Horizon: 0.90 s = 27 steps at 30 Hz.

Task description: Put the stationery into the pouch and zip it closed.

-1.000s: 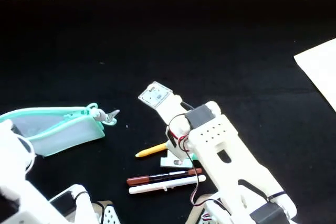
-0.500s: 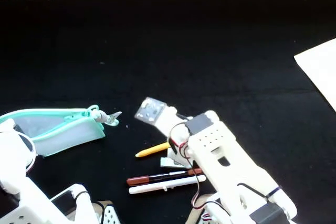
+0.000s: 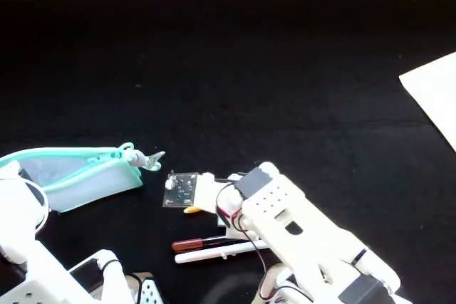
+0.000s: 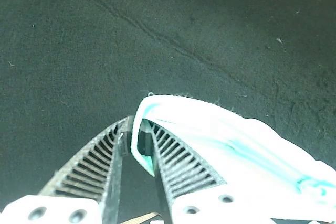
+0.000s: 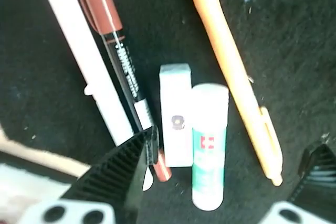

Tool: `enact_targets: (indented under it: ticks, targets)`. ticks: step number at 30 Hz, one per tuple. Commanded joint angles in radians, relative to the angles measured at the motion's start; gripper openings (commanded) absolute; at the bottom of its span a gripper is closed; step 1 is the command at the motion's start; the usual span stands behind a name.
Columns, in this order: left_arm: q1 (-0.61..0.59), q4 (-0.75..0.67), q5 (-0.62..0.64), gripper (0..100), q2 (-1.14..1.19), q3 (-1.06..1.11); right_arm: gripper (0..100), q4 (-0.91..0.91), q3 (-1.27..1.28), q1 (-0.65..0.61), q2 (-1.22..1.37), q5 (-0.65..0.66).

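The mint and translucent pouch (image 3: pixel 78 172) lies at the table's left, its zipper pull (image 3: pixel 146 158) at the right end. My left gripper (image 4: pixel 140 153) is shut on the pouch's (image 4: pixel 226 140) rim at its left end. The stationery lies in a cluster at the front middle: an orange pen (image 5: pixel 233 72), a glue stick (image 5: pixel 209 145), a small white box (image 5: pixel 176 114), a brown pen (image 5: pixel 113 40) and a white pen (image 5: pixel 84 61). My right gripper (image 5: pixel 233 145) hangs open right above them, fingers on either side of the glue stick, the box and the orange pen's end. From above, the right arm (image 3: pixel 285 211) covers most of the cluster.
A sheet of white paper (image 3: pixel 434 94) lies at the table's right edge. The black cloth (image 3: pixel 249 69) stretches bare behind the arms. The left arm's base (image 3: pixel 43 275) fills the front left corner.
The right arm's wrist has swung left and down over the stationery. The left arm and the pouch have stayed put.
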Motion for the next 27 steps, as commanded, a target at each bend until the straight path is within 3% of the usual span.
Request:
enact_targets:
  ticks: [1,11,14,18,27]
  targets:
    - [0.024,0.026,-0.003,1,0.008,0.054,40.7,-0.073,0.044,-0.019,-0.013,0.014]
    - [0.024,0.026,-0.003,1,0.008,0.054,39.3,-0.314,0.150,0.001,0.183,0.012]
    - [0.024,0.025,-0.003,1,0.008,0.053,27.4,-0.352,0.136,0.002,0.254,0.017]
    - [0.024,0.023,-0.002,1,0.008,0.053,0.0,-0.366,0.076,0.025,0.317,-0.043]
    - [0.024,0.023,-0.002,1,0.008,0.053,0.6,-0.348,-0.084,0.104,0.150,-0.293]
